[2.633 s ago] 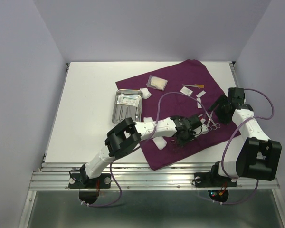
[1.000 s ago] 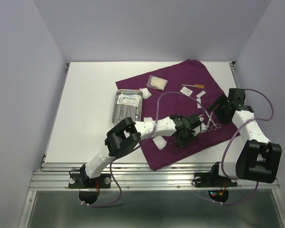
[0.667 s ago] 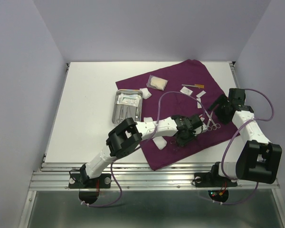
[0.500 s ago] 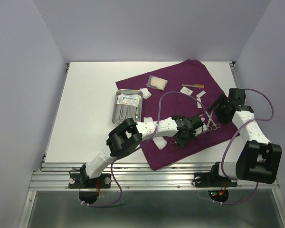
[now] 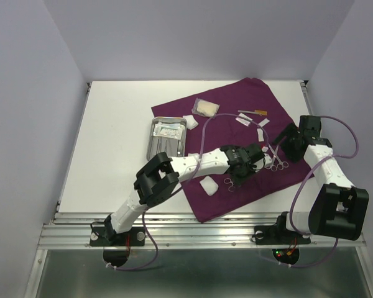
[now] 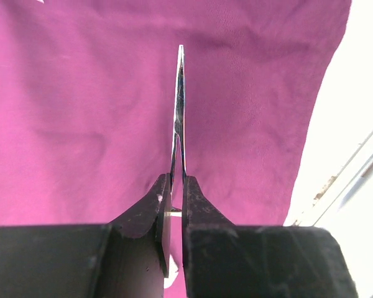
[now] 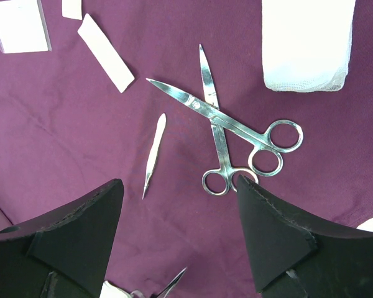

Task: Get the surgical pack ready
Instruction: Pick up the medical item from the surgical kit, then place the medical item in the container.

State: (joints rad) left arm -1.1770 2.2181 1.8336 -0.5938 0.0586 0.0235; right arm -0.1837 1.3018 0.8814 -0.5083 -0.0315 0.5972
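Your left gripper [image 6: 176, 186] has just clamped shut on a thin silver instrument [image 6: 179, 93], held over the purple cloth [image 6: 81, 93]. It likely goes to the steel tray [image 5: 150, 139] next. Your right gripper [image 7: 180, 211] hangs wide open and empty above 2 crossed scissors [image 7: 236, 133].

No legible text, label, brand, number or sign on any item in any view.
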